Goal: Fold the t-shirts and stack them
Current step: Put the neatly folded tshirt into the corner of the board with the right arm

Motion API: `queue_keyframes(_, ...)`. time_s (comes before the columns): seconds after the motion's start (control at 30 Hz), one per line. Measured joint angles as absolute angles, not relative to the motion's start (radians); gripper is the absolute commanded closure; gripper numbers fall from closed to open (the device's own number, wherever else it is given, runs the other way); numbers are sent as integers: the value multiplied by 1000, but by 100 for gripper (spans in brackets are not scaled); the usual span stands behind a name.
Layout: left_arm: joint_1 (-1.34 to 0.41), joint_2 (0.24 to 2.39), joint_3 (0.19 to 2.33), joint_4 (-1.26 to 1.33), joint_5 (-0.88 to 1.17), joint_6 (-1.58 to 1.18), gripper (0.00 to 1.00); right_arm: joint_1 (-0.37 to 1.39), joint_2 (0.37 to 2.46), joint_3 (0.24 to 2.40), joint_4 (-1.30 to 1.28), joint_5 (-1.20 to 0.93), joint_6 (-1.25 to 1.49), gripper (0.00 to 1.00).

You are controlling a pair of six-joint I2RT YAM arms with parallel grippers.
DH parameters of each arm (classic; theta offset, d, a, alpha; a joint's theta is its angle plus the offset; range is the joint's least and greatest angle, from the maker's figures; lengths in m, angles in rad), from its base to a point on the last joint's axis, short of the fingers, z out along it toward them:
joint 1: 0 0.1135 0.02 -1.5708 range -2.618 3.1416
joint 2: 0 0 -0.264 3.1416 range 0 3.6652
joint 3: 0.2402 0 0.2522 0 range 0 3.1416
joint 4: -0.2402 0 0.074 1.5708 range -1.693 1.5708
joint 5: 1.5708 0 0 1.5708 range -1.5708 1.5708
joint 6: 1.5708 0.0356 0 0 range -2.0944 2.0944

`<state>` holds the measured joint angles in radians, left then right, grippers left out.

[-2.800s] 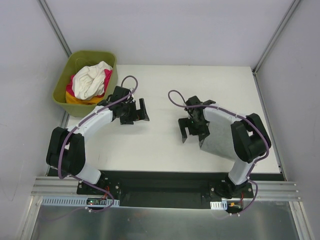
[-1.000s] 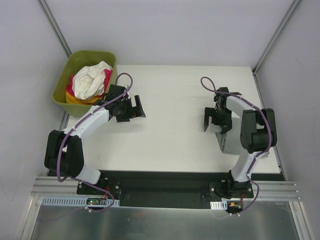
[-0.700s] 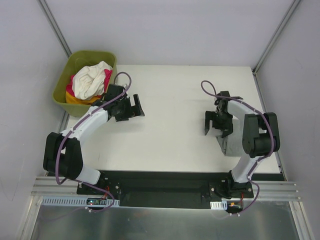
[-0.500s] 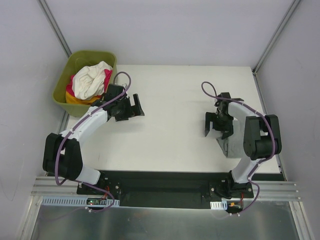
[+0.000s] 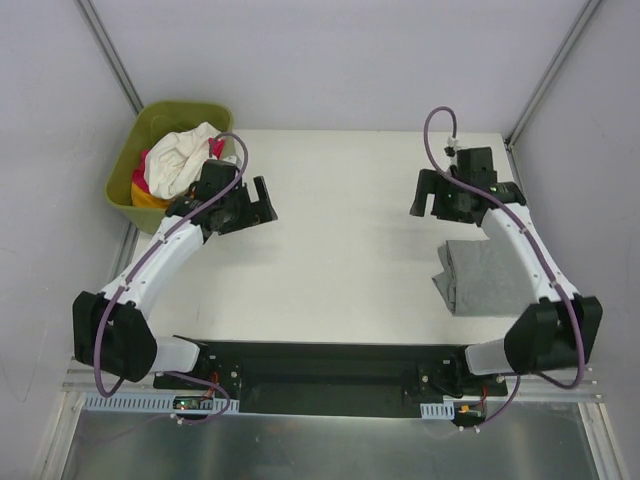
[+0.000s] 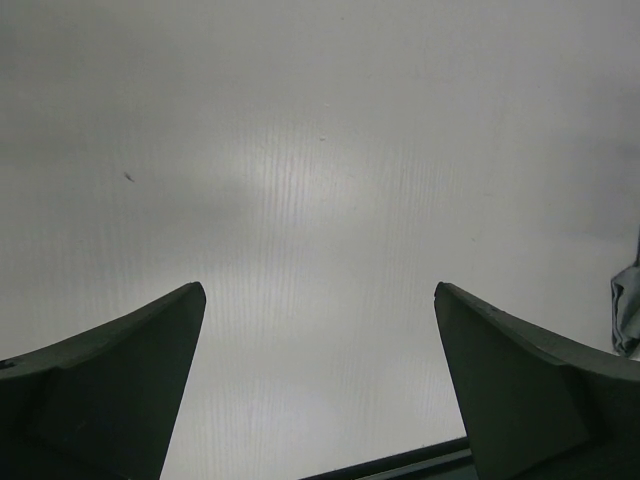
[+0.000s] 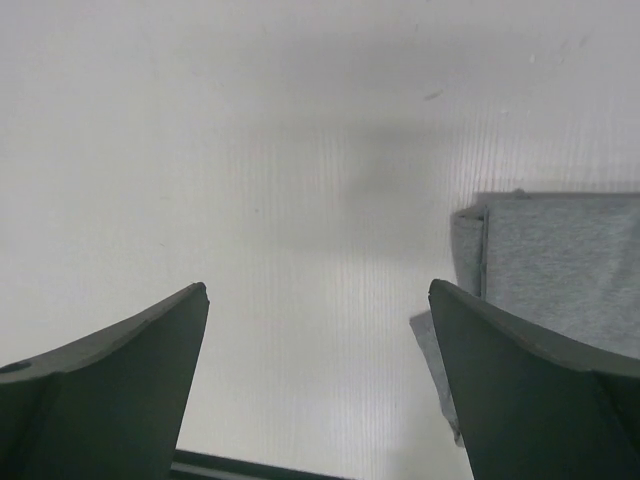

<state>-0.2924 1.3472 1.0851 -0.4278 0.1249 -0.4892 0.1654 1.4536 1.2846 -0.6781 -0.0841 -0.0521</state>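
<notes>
Left gripper [image 5: 264,200], jaws wide open and empty, sits just beside the tub [image 5: 122,172] of bunched t-shirts [image 5: 180,160] but faces away from it; right gripper [image 5: 430,205], also open, is well apart from the tub.

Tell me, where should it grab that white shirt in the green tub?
Probably the bunched crest of the white t-shirt, pinched from straight above: it lies crumpled on top of the pile, and the walls of the tub block a sideways approach.

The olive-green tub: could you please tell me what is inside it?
A crumpled white t-shirt lies on top of a magenta-pink t-shirt and an orange-yellow t-shirt. Anything lower in the olive-green tub is covered by them.
</notes>
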Motion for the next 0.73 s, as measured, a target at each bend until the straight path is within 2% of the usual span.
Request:
queue_keyframes(0.13, -293, 1285, 1134, -497, 19, -502, 1, 161, 1280, 1226, -596, -75, -31, 3)
queue_keyframes(0.33, -292, 1187, 1151, -564, -109, -518, 1, 158, 1052, 1022, -472, -60, 2, 3)
queue_keyframes(0.5, -292, 1153, 1145, -585, -151, -536, 1, 157, 986, 908, -426, -36, 30, 3)
queue_keyframes(0.73, -292, 1140, 1131, -592, -166, -561, 1, 157, 944, 868, -368, -14, 43, 3)
